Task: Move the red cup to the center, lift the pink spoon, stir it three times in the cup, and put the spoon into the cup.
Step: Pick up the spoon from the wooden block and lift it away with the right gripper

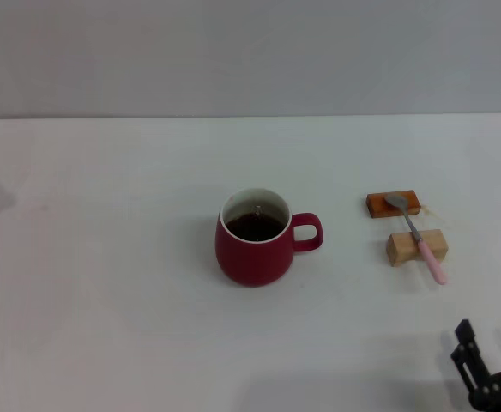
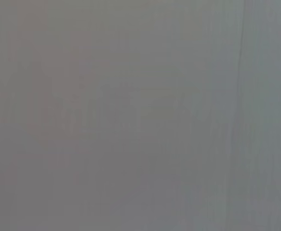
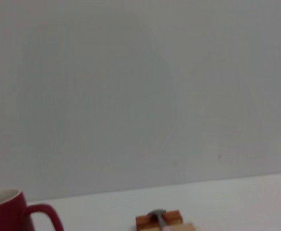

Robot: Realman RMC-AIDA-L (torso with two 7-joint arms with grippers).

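The right gripper (image 1: 494,352) shows at the near right corner of the head view, low over the tabletop (image 1: 105,300), with its dark fingers (image 1: 465,343) spread apart and grasping nothing; it sits nearer than the spoon and well apart from it. The left gripper is not in sight in any view, so the state of its fingers cannot be told; the left wrist view gives only a plain grey surface. Farther in from the right gripper, the pink spoon (image 1: 415,236) lies across two small blocks: its silver bowl rests on the far, orange-brown block (image 1: 394,204), its shaft crosses the nearer, pale wooden block (image 1: 417,247), and its pale pink handle sticks out past that block toward the near side. The two blocks lie close together, one behind the other. To the left of the spoon and clearly apart from it, about the middle of the tabletop, stands the red cup (image 1: 255,238), upright, white inside and holding a dark liquid, its loop handle turned to the right toward the blocks. In the right wrist view the cup (image 3: 8,211) and the far block with the spoon bowl (image 3: 157,216) show low in the picture before a pale wall (image 3: 140,86).
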